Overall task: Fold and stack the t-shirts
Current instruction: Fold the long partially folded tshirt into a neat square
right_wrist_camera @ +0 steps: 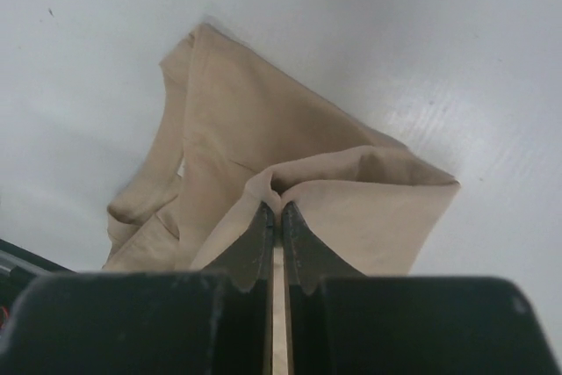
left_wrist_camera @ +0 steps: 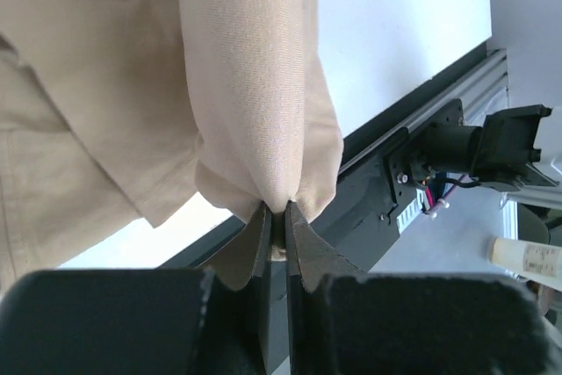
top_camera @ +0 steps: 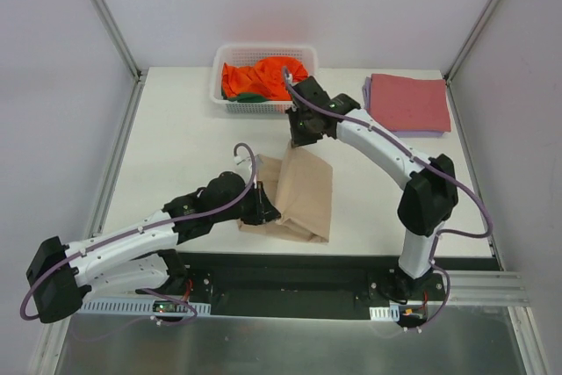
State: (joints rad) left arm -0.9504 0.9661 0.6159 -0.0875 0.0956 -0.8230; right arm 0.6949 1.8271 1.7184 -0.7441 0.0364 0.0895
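The beige t-shirt [top_camera: 303,195] lies half-folded on the white table, near the front edge. My left gripper [top_camera: 266,209] is shut on its near left edge; in the left wrist view [left_wrist_camera: 279,217] the cloth [left_wrist_camera: 246,85] hangs from the pinch. My right gripper [top_camera: 299,140] is shut on the shirt's far end; in the right wrist view [right_wrist_camera: 274,210] the beige cloth [right_wrist_camera: 263,129] is pinched between the fingers. Orange [top_camera: 263,76] and dark green [top_camera: 250,97] t-shirts lie in the basket. A folded dusty-pink shirt [top_camera: 408,101] lies on a lavender one [top_camera: 368,94] at the back right.
The white lattice basket [top_camera: 218,72] stands at the back middle of the table [top_camera: 176,138]. A black rail [top_camera: 290,283] runs along the table's near edge, holding both arm bases. Metal frame posts [top_camera: 105,15] stand at the back corners.
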